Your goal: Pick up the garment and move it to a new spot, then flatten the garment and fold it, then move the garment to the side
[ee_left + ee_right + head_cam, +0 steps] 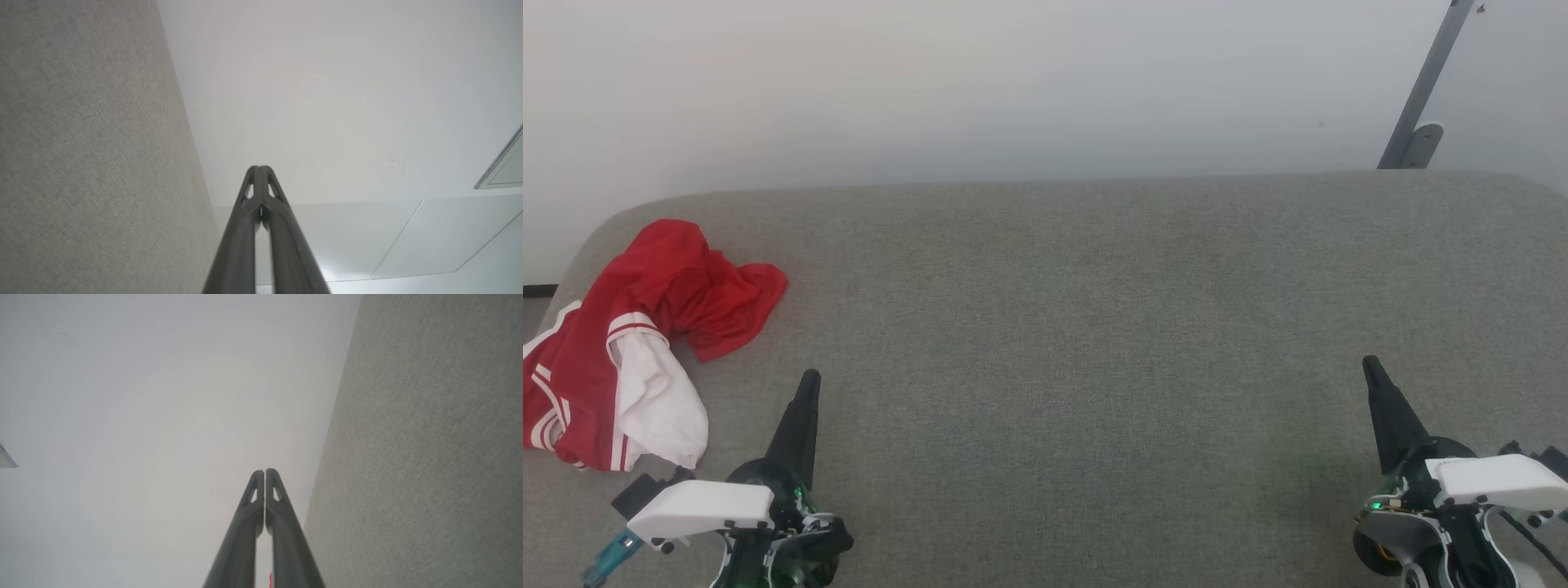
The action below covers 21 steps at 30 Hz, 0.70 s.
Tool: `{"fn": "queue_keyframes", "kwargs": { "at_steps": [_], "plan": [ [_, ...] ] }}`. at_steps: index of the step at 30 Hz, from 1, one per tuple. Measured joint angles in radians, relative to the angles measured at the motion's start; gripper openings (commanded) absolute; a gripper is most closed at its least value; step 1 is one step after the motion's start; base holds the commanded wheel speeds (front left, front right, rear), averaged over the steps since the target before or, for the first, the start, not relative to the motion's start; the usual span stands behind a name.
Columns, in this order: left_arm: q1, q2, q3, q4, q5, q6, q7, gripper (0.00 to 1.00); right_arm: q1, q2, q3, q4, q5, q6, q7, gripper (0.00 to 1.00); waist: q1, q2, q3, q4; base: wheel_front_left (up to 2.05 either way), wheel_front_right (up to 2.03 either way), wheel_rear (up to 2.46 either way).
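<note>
At the far left of the grey fabric-covered surface (1094,327) we find the garment (645,327) lying in a crumpled heap. It is red, with a white sleeve draped over its near side and red-and-white striped trim showing. Its left part runs past the edge of the head view. No print is legible in this state.

Just right of the heap, and apart from it, the left gripper (809,377) points away from the robot over bare fabric. Its wrist view shows the left gripper (259,168) with fingers pressed together at the tips and nothing between them.

The middle of the surface carries nothing we can record.

At the lower right, well apart from the garment, the right gripper (1370,364) points the same way. In its wrist view the right gripper (264,472) likewise has its fingers closed tip to tip on nothing.

Behind, against the pale wall (1013,82), a grey metal strut (1421,90) leans at the upper right.
</note>
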Motion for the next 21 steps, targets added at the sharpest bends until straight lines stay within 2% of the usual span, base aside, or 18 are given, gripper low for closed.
{"fn": "queue_keyframes", "kwargs": {
  "at_steps": [21],
  "plan": [
    [0.000, 0.000, 0.000, 0.000, 0.000, 0.000, 0.000, 0.00, 0.000, 0.000, 0.000, 0.000, 0.000, 0.000, 0.000, 0.00, 0.0000, 0.0000, 0.000, 0.000, 0.00, 0.00, 0.00]
  ]
}}
